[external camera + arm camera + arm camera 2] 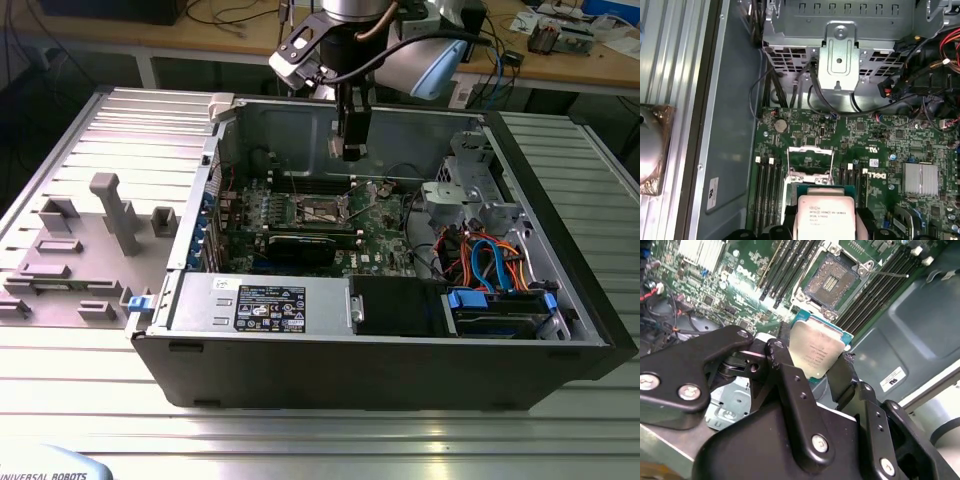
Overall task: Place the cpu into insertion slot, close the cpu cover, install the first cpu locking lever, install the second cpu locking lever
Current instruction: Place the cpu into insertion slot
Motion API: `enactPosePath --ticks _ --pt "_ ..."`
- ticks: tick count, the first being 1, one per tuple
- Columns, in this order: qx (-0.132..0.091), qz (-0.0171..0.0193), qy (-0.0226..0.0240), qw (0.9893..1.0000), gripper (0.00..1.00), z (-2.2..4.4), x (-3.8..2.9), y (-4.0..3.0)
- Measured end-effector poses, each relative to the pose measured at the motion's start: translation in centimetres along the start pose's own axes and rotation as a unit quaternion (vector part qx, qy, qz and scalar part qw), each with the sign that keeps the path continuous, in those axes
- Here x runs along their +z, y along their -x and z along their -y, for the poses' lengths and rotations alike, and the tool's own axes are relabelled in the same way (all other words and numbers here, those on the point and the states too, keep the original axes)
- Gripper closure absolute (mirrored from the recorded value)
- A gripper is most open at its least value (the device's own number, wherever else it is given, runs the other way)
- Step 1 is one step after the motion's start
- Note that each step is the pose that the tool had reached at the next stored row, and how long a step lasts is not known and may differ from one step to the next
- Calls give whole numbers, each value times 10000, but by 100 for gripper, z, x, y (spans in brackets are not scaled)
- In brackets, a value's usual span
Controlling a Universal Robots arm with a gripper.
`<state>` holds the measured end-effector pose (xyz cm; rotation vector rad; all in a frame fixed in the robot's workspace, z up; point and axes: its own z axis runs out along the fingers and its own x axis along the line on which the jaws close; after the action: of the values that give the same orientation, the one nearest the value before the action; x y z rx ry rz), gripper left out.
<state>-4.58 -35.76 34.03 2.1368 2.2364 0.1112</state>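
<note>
Hanging from the arm in the exterior view, the tool (352,148) is inside the open computer case (300,370), raised above the green motherboard (385,240). The insertion slot (318,210) lies near the board's middle. The case stands at the middle of the ribbed metal desk (300,440), and a grey fixture (115,215) sits toward the desk's edge at the exterior view's left. In the second wrist view the tool's black fingers (785,375) are clamped on opposite edges of the cpu (815,352). Its dull silver top faces the camera, and it is held clear of the board. The insertion slot (832,282) is near the chip but apart from it, its dark centre bare inside the silvery rim. Long memory slots (785,267) run along both of its sides. In the first wrist view the cpu (826,217) sits between the fingers with a thin green border around its metal top. Just beyond it the cpu cover (811,161) stands raised, and green board shows through its square window. A silver drive cage (840,50) lies past the motherboard's edge, and a finned heat sink (921,177) stands on the board well to one side.
</note>
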Motion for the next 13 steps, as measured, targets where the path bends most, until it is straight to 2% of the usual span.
enactPosePath --ticks 13 --pt "42 3 1 10000 46 1 10 0"
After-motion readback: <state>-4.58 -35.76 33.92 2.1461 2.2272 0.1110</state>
